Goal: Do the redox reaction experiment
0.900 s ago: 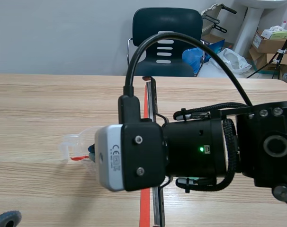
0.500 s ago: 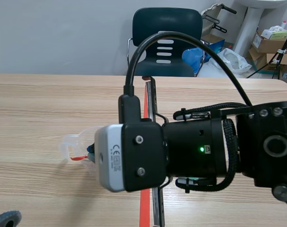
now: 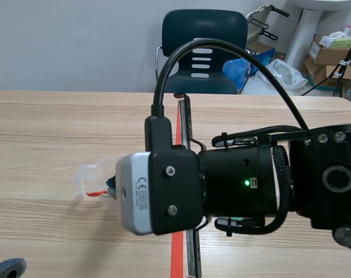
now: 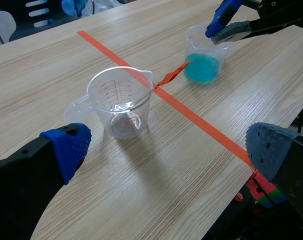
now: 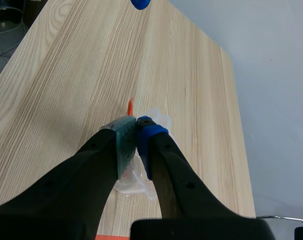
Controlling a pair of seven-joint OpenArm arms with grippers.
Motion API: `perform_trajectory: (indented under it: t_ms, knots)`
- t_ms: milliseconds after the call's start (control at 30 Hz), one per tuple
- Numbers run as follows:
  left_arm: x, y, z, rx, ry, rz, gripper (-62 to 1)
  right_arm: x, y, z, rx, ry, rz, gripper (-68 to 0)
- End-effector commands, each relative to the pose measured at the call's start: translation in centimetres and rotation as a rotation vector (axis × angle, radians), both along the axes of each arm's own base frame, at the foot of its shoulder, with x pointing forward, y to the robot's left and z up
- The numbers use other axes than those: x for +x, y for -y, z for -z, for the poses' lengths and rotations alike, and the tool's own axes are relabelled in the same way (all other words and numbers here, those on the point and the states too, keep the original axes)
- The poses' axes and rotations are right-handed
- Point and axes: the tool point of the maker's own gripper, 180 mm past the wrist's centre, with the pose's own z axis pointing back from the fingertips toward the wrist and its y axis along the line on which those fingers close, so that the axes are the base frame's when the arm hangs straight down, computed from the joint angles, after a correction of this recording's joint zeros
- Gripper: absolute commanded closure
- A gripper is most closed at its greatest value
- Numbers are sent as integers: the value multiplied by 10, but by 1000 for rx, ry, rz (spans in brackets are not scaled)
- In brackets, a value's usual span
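Note:
A clear measuring cup stands ahead of my open left gripper. A thin stirrer with a red handle leans in it. Beyond it is a small clear cup of blue liquid. My right gripper is shut on nothing above that cup. In the right wrist view the right gripper is shut on nothing, with clear plastic below and the red handle just ahead. In the scene view the right arm's wrist camera hides all but the tips of that gripper. The clear cup shows beside it.
An orange tape line runs between the two cups. The table edge lies close by my left gripper's right finger. A dark chair and cardboard boxes stand beyond the far edge.

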Motion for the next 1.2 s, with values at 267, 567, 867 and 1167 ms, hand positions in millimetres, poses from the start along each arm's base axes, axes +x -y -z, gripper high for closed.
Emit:
perform_trajectory:
  t_ms: [267, 567, 867, 1167]
  knots:
    - [0, 3, -6, -27, 14, -3, -623, 2, -2, -13, 28, 29, -10, -130]
    - [0, 3, -6, -29, 15, -3, -623, 1, -2, -14, 32, 29, -13, -307]
    - [0, 3, -6, -29, 16, -3, -623, 3, -2, -14, 27, 37, -10, -370]
    - [0, 3, -6, -29, 15, -3, -623, 8, -4, -17, 28, 53, -5, -470]
